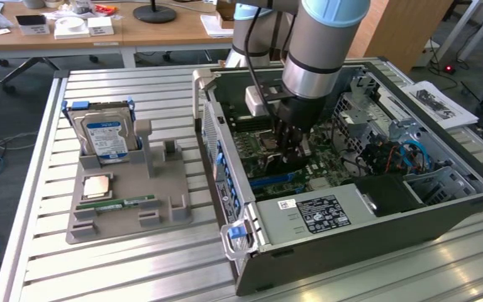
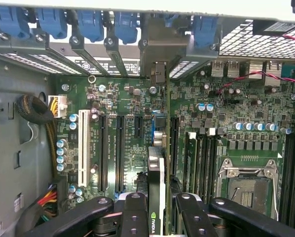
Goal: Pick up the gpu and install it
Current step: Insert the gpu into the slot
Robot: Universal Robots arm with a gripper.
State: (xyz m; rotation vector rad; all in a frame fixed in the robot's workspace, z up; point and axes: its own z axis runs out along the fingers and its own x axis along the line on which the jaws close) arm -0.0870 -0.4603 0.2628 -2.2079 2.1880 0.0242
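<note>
The gpu is a thin dark card seen edge-on, with a green logo near my fingers and its silvery metal bracket reaching up to the case's rear slots. My gripper is shut on it, with one black finger on each side. The card stands upright over the motherboard, in line with the long black slots; I cannot tell whether its edge touches a slot. In the exterior view my gripper reaches down into the open computer case, with the dark gpu below the fingers.
Outside the case, on the exterior view's left, a grey holder carries a blue-labelled hard drive, a processor chip and a green RAM stick. Cable bundles and blue slot latches crowd the case walls.
</note>
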